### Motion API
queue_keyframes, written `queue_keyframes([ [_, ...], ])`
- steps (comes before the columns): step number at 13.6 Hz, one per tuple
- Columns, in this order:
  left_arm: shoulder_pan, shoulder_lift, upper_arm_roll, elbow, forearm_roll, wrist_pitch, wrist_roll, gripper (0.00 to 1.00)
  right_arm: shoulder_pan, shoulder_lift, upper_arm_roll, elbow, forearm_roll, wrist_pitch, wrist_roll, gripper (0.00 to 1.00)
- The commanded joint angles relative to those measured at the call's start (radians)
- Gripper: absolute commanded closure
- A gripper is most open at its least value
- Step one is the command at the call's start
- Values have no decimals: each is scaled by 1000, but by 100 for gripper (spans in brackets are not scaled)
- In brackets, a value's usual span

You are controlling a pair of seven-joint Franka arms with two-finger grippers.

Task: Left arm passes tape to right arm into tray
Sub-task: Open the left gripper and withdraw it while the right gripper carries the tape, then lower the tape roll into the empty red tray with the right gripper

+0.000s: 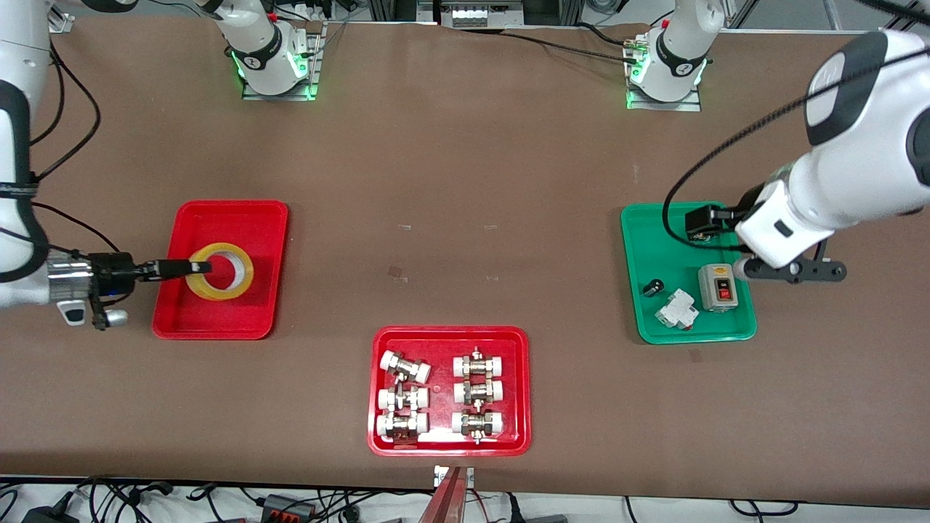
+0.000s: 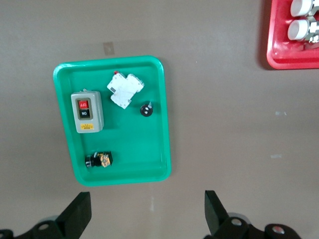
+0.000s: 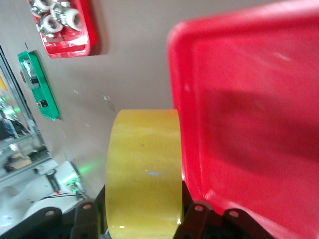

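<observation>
The yellow tape roll lies flat over the middle of the plain red tray at the right arm's end of the table. My right gripper is shut across the roll's width, one finger on each flat side. In the right wrist view the tape fills the space between the fingers, beside the tray's floor; I cannot tell if it touches the floor. My left gripper is open and empty, up over the green tray's edge at the left arm's end; its jaws stand wide apart.
The green tray holds a grey switch box, a white breaker and small black parts. A red tray of white-capped metal fittings sits near the front edge, midway along the table.
</observation>
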Motion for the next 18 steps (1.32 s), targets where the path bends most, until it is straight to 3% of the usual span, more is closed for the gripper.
queue_keyframes([
  [1, 15, -209, -5, -367, 20, 212, 10, 0, -30, -4, 25, -69, 10, -11, 37, 74],
  [2, 16, -203, -2, -342, 20, 176, 15, 0, -38, 13, 23, -69, 10, -6, 24, 74],
  [6, 70, -94, 10, -55, 94, 30, 27, 0, -50, 51, 23, -67, -16, 21, -54, 74],
  [7, 75, -88, 7, -20, 84, -49, 41, 0, -50, 57, 23, -66, -29, 23, -83, 73],
  [10, 65, -100, -11, 31, 55, -88, 46, 0, -73, 91, 23, -69, -30, 20, -112, 73],
  [12, 78, -106, 3, 25, -55, -93, 33, 0, -81, 102, 23, -70, -31, 22, -160, 73],
  [13, 75, -102, -5, 30, -49, -73, 33, 0, -84, 103, 23, -70, -31, 22, -167, 71],
  [14, 67, -103, -11, 19, -31, -62, 33, 0, -85, 110, 23, -72, -31, 15, -170, 55],
  [15, 68, -103, -13, 10, -31, -59, 33, 0, -84, 113, 23, -78, -31, 15, -170, 9],
  [16, 70, -105, -14, 8, -31, -59, 36, 0, -84, 116, 23, -84, -33, 14, -172, 0],
  [18, 82, -115, -13, -16, -31, -55, 47, 0, -67, 116, 23, -92, -55, 25, -172, 0],
])
